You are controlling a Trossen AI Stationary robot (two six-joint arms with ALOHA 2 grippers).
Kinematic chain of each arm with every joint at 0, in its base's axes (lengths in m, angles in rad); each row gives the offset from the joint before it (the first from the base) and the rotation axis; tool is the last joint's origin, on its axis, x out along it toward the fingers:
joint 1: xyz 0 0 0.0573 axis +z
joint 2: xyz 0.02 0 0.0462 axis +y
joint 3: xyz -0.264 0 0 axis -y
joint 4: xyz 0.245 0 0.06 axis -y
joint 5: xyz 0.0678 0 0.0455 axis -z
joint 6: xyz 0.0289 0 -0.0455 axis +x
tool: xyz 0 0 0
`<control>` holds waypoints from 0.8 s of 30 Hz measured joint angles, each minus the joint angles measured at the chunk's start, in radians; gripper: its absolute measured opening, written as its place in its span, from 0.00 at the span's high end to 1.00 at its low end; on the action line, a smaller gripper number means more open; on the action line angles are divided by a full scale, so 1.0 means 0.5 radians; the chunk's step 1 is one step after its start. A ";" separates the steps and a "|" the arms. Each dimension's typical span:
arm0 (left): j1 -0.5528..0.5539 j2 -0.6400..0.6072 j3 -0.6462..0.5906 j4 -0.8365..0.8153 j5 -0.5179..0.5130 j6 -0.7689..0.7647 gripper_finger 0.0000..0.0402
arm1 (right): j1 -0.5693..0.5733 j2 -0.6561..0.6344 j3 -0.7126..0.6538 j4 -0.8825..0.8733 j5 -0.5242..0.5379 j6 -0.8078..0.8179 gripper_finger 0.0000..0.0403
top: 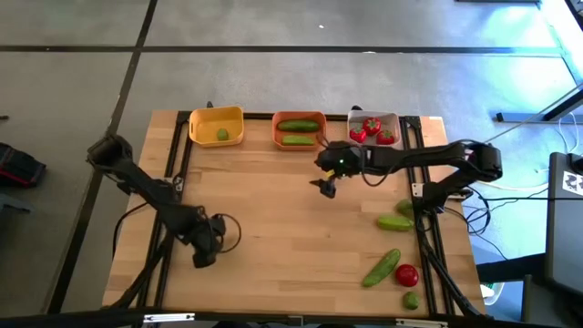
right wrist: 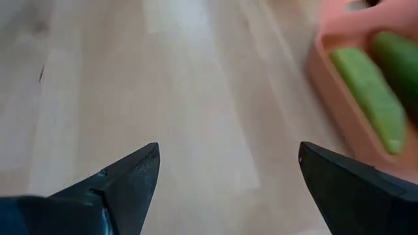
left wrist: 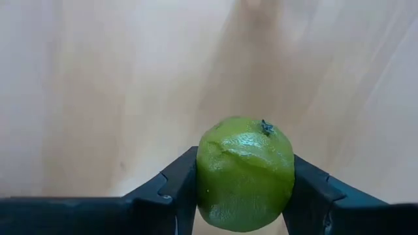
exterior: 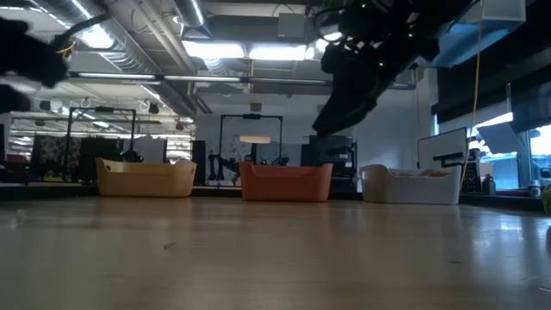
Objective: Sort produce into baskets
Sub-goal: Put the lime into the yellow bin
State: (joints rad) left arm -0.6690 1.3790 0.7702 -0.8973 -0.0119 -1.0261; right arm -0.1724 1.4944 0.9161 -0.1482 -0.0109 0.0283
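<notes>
My left gripper (top: 205, 255) stands over the near left of the table, pointing down and shut on a light-green lime (left wrist: 245, 173); in the high view the gripper hides the lime. My right gripper (top: 326, 187) hangs open in front of the orange basket (top: 298, 129), which holds two cucumbers (right wrist: 369, 98). The yellow basket (top: 217, 126) holds one lime (top: 222, 135). The white basket (top: 373, 128) holds tomatoes (top: 372, 128). Near the right edge lie loose cucumbers (top: 381, 267), a tomato (top: 407, 274) and limes (top: 411, 299). My left gripper pinches the lime between its two fingers (left wrist: 176, 189), one on each of its opposite sides (left wrist: 204, 176). The fingers come from above, pointing down. The lime's stem mark faces up toward the wrist, and the lime seems clear of the tabletop.
The three baskets stand in a row along the far edge, as the low view also shows for the yellow basket (exterior: 145, 178), the orange basket (exterior: 286, 182) and the white basket (exterior: 411, 184). Bare wood (top: 273, 237) lies between the two grippers.
</notes>
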 joint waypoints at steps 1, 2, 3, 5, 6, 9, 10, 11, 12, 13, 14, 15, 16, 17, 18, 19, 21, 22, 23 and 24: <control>0.042 -0.038 0.002 -0.008 -0.024 0.045 0.60 | 0.012 0.024 0.000 0.015 -0.001 0.001 0.12; 0.091 -0.083 0.005 -0.023 -0.043 0.094 0.60 | 0.023 0.045 0.000 0.036 -0.001 0.002 0.12; 0.140 -0.133 0.012 -0.037 -0.067 0.146 0.60 | 0.036 0.065 0.000 0.067 -0.002 0.003 0.12; 0.241 -0.235 0.025 -0.086 -0.144 0.236 0.60 | 0.057 0.094 0.000 0.106 -0.002 0.002 0.12; 0.294 -0.289 0.026 -0.105 -0.184 0.280 0.59 | 0.066 0.107 0.000 0.125 -0.002 0.002 0.12; 0.458 -0.454 0.029 -0.108 -0.322 0.392 0.59 | 0.099 0.142 -0.001 0.171 -0.002 0.003 0.12; 0.512 -0.508 0.029 -0.110 -0.370 0.414 0.59 | 0.112 0.155 -0.001 0.199 -0.002 0.003 0.12; 0.569 -0.557 0.029 -0.111 -0.422 0.448 0.59 | 0.114 0.168 -0.001 0.211 0.002 0.003 0.12; 0.629 -0.606 0.029 -0.106 -0.471 0.493 0.59 | 0.122 0.184 -0.001 0.208 0.012 0.003 0.12; 0.686 -0.653 0.029 -0.096 -0.520 0.542 0.59 | 0.130 0.202 -0.001 0.212 0.017 0.010 0.12; 0.742 -0.698 0.029 -0.088 -0.570 0.591 0.59 | 0.138 0.223 -0.001 0.208 0.018 0.031 0.12; 0.796 -0.739 0.029 -0.081 -0.631 0.631 0.58 | 0.137 0.242 -0.001 0.197 0.018 0.043 0.12; 0.851 -0.775 0.029 -0.067 -0.698 0.677 0.58 | 0.137 0.263 -0.002 0.198 0.018 0.057 0.12; 0.903 -0.807 0.029 -0.049 -0.772 0.722 0.58 | 0.138 0.283 -0.002 0.198 0.017 0.078 0.12; 0.958 -0.838 0.029 -0.032 -0.860 0.771 0.58 | 0.137 0.306 -0.002 0.198 0.017 0.094 0.12; 1.011 -0.863 0.029 -0.011 -0.959 0.836 0.58 | 0.137 0.330 -0.002 0.198 0.017 0.105 0.12; 1.119 -0.905 0.029 0.063 -1.137 1.027 0.58 | 0.136 0.379 -0.002 0.196 0.022 0.115 0.12; 1.173 -0.919 0.029 0.112 -1.201 1.137 0.58 | 0.135 0.401 -0.002 0.196 0.038 0.114 0.12; 1.231 -0.931 0.029 0.172 -1.256 1.236 0.58 | 0.135 0.423 -0.002 0.197 0.054 0.115 0.12; 1.286 -0.939 0.029 0.242 -1.296 1.315 0.58 | 0.135 0.444 -0.002 0.196 0.062 0.115 0.12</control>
State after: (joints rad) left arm -0.0259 0.9095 0.7849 -0.7763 -0.6597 -0.3687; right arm -0.1047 1.7161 0.9154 -0.0502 0.0203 0.0856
